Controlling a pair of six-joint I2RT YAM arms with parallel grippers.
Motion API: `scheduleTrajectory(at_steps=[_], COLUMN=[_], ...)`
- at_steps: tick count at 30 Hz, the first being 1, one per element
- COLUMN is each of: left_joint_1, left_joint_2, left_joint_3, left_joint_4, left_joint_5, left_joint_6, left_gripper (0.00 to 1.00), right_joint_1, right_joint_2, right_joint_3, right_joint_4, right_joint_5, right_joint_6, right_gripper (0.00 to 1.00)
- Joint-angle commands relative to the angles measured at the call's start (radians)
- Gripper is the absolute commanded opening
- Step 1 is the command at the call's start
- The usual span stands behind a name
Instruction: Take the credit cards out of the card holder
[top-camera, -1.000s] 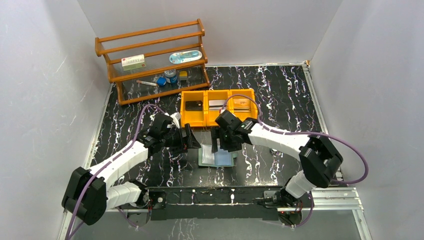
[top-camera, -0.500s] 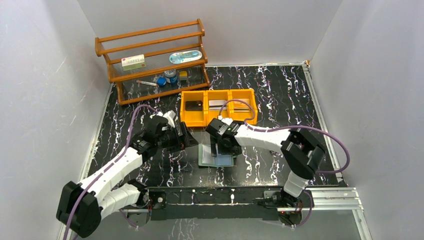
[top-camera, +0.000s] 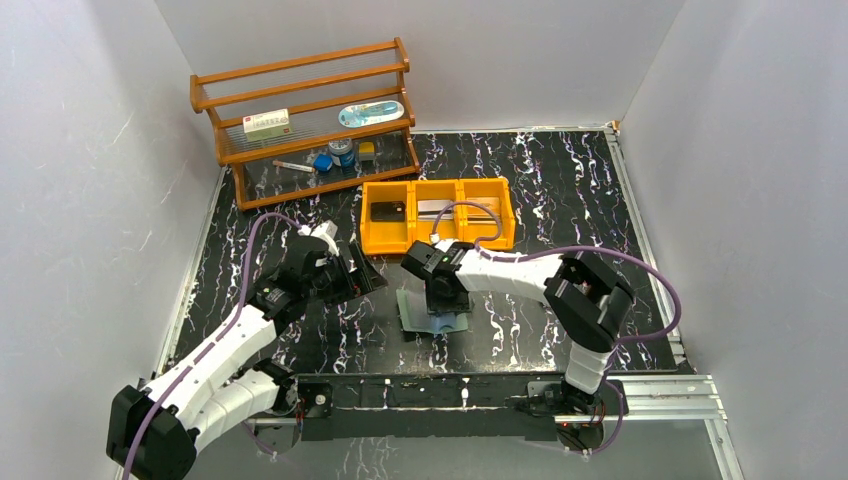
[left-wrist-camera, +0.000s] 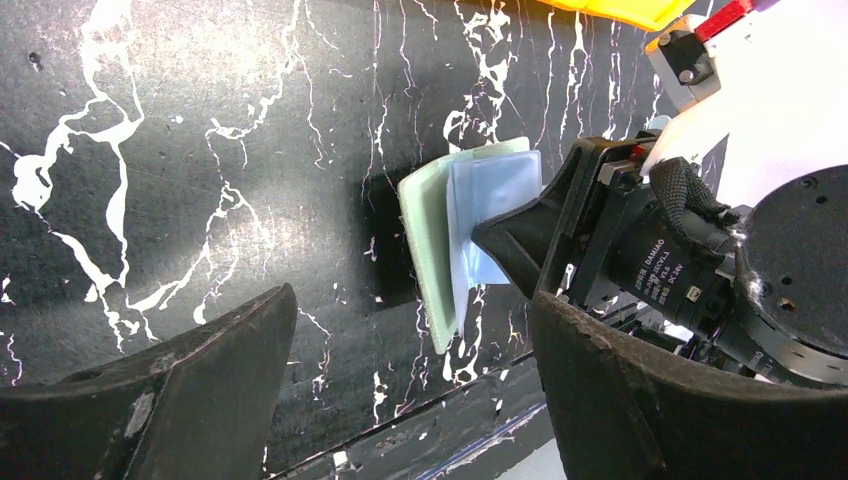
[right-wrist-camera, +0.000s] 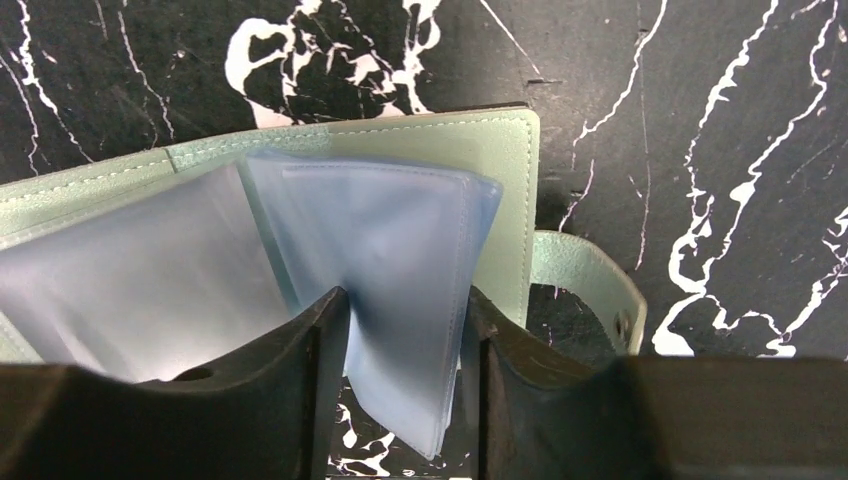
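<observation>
Right gripper (right-wrist-camera: 403, 312) clamped on blue sleeve pages of card holder (right-wrist-camera: 500, 170), which lies open at 6 o'clock of orange bin (top-camera: 385, 240); left gripper (left-wrist-camera: 412, 300) jaws wide apart, at holder's 10 o'clock

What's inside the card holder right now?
Bluish translucent sleeves fan from the open card holder; the right gripper pinches some. What they hold cannot be made out.

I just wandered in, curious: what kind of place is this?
Probably a robotics lab test bench: plain white walls box in a black marbled table, a left arm and right arm are bolted at its near edge, with props like a wooden rack and orange bin.
</observation>
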Motion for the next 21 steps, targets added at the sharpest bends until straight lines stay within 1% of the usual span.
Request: scheduleTrajectory(at_steps=[1, 3, 5, 6, 9, 11, 14, 17, 20, 21], left_joint_1=[0.005, 0.006, 0.005, 0.006, 0.005, 0.006, 0.005, 0.005, 0.005, 0.005], left_joint_2=[-0.014, -0.013, -0.012, -0.014, -0.015, -0.014, -0.02, -0.045, -0.043, -0.03], left_joint_3=[-0.005, -0.003, -0.002, -0.002, 0.006, 0.028, 0.084, 0.152, 0.246, 0.291], left_joint_4=[-0.021, -0.021, -0.022, -0.023, -0.037, -0.067, -0.147, -0.223, -0.336, -0.371], left_joint_5=[-0.019, -0.017, -0.014, -0.013, -0.028, -0.057, -0.163, -0.297, -0.45, -0.492], left_joint_6=[-0.004, -0.004, -0.004, -0.004, 0.001, 0.016, 0.03, 0.033, 0.03, 0.03], left_gripper=[0.86, 0.86, 0.86, 0.86, 0.87, 0.89, 0.93, 0.97, 0.98, 0.98], right_joint_1=[0.009, 0.009, 0.009, 0.009, 0.009, 0.009, 0.008, -0.001, -0.05, -0.083], right_joint_2=[0.047, 0.04, 0.037, 0.037, 0.031, 0.001, -0.098, -0.196, -0.297, -0.334], right_joint_3=[-0.007, -0.012, -0.002, 0.008, 0.058, 0.084, 0.122, 0.138, 0.131, 0.119], right_joint_4=[0.029, 0.056, 0.057, 0.053, 0.003, -0.004, -0.019, -0.023, -0.009, 0.016], right_joint_5=[0.01, -0.02, -0.026, -0.025, 0.001, 0.008, 0.071, 0.183, 0.318, 0.336], right_joint_6=[0.005, -0.004, -0.007, -0.012, -0.02, -0.036, -0.081, -0.116, -0.167, -0.197], right_gripper=[0.47, 0.47, 0.5, 0.54, 0.72, 0.78, 0.86, 0.97, 0.98, 0.98])
